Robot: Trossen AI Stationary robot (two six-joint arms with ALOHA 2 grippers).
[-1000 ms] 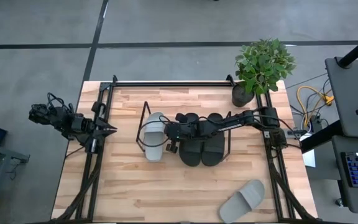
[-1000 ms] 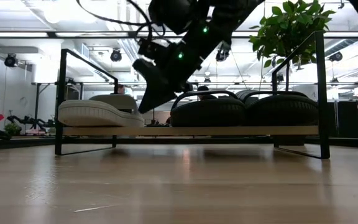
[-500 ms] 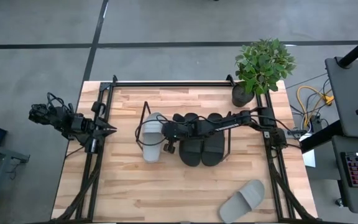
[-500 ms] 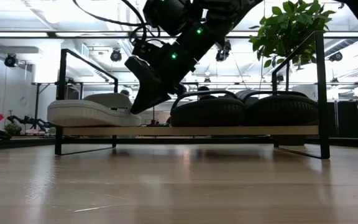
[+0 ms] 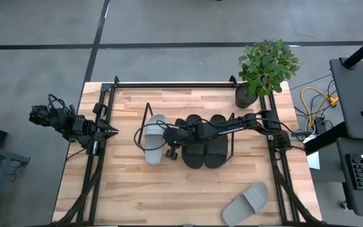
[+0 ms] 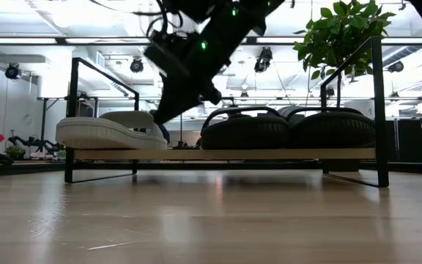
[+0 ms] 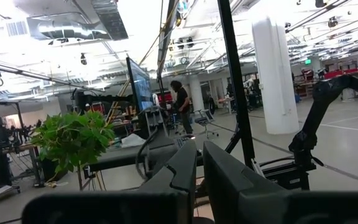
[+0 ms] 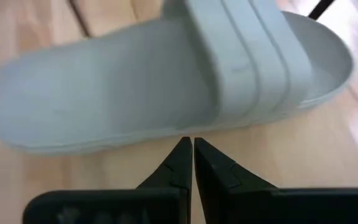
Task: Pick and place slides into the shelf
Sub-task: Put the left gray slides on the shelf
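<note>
One light grey slide [image 5: 153,139] lies sole-down on the left end of the shelf [image 6: 269,154], and the two black slides [image 5: 205,142] lie side by side to its right. The second grey slide [image 5: 246,203] lies on the table near the right near corner. My right gripper [image 8: 188,149] is shut, and it reaches in from the right to the gap between the grey slide [image 8: 166,81] and the nearest black slide. In the low view it [image 6: 160,117] slants down beside the grey slide's strap. My left gripper [image 7: 199,174] is shut and waits at the table's left edge [image 5: 112,131]. My right gripper's shut fingertips [image 8: 182,146] stand at the grey slide's long side edge [image 8: 185,127], just below the strap and on the side facing the black slides. They slant down from the table's right. I cannot tell whether they touch it.
A potted plant [image 5: 266,69] stands at the table's far right corner. A black rail frame [image 5: 169,84] runs along the far edge and both sides. The shelf's wire end frames [image 5: 146,120] rise at each end of the board. Bare table lies in front of the shelf.
My right gripper moved toward the table's left, and the grey slide slid left along the shelf board and away from the black slides. In the last half second the gripper rose a little while the slide stayed put.
</note>
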